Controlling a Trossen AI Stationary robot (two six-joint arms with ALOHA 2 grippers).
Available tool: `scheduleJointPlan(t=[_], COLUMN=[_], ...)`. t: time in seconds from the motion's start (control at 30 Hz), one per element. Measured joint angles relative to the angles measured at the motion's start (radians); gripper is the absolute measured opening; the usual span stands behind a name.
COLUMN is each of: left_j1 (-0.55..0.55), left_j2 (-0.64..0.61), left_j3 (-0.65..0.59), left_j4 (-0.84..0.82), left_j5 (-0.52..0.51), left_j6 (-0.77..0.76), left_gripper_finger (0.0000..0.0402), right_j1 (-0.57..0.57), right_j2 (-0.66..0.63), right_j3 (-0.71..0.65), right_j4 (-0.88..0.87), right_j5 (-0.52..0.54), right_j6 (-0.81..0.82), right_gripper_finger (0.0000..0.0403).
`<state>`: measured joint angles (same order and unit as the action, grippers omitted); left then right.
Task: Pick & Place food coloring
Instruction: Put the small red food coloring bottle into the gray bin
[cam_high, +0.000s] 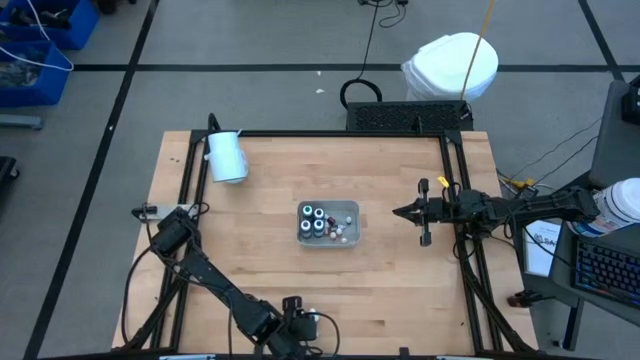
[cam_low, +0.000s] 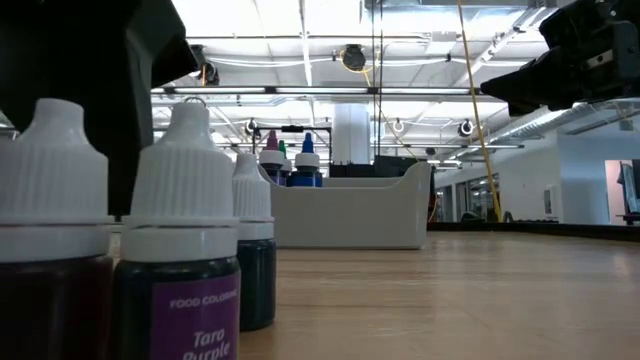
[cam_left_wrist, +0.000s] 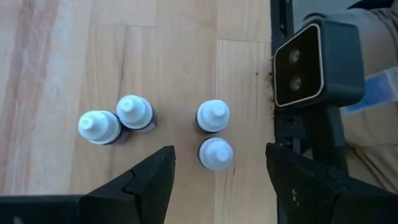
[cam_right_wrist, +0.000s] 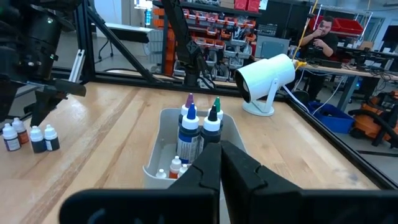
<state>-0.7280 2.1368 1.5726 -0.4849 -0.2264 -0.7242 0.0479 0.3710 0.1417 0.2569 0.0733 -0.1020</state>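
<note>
Several small food coloring bottles with white caps stand upright on the wooden table near its front edge. They show close up in the low view and far off in the right wrist view. My left gripper hangs open just above them, slanting down. One bottle stands between the lines of its two fingers, untouched. Taller food coloring bottles stand in the pale grey tray at the table's middle. My right gripper waits shut and level to the right of the tray.
A large white cylinder lies at the table's far left. The low camera's dark housing stands at the front edge beside the small bottles. Bare wood lies between the tray and the front edge. A person sits in the room beyond.
</note>
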Motion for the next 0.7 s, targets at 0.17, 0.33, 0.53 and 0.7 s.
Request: scheduleJointPlan(t=[0.17,0.33,0.53,0.7], left_j1=[0.0,0.002,0.002,0.002], left_j2=[0.0,0.002,0.004,0.004], left_j3=[0.0,0.0,0.0,0.0], left_j4=[0.001,0.004,0.01,0.01], left_j5=[-0.007,-0.01,-0.002,-0.001], left_j6=[0.01,0.012,0.019,0.019], left_gripper_finger=[0.0255,0.0255,0.0255,0.0255], right_j1=[0.0,0.0,0.0,0.0], right_j2=[0.0,0.0,0.0,0.0], right_j3=[0.0,0.0,0.0,0.0], right_j4=[0.0,0.0,-0.001,-0.001], right_j5=[0.0,0.0,0.0,0.0], right_j6=[0.007,0.007,0.008,0.007], right_gripper_finger=[0.0,0.0,0.0,0.0])
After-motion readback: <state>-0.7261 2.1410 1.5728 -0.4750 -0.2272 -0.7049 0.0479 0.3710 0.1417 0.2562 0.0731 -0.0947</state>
